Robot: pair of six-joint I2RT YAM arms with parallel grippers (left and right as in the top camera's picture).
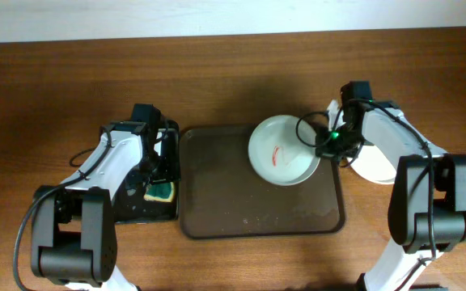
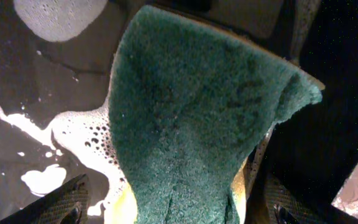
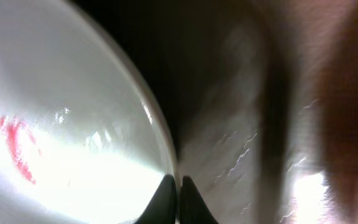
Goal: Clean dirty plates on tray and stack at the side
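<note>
A pale, faintly green plate [image 1: 285, 162] with a red squiggle hangs over the back right corner of the dark brown tray [image 1: 257, 210]. My right gripper [image 1: 325, 144] is shut on its right rim. In the right wrist view the fingers [image 3: 179, 200] pinch the rim of the plate [image 3: 73, 124]. A white plate [image 1: 376, 168] lies on the table right of the tray, partly hidden by the right arm. My left gripper [image 1: 158, 178] is down in the black bin, open, its fingers [image 2: 176, 211] on either side of a green and yellow sponge [image 2: 191, 106]. A third plate is not visible.
The black bin [image 1: 136, 212] stands against the tray's left edge and holds dark water with white foam [image 2: 73, 140]. The tray surface shows wet streaks near its front [image 1: 298, 217]. Both arms reach in from the front of the wooden table [image 1: 217, 89].
</note>
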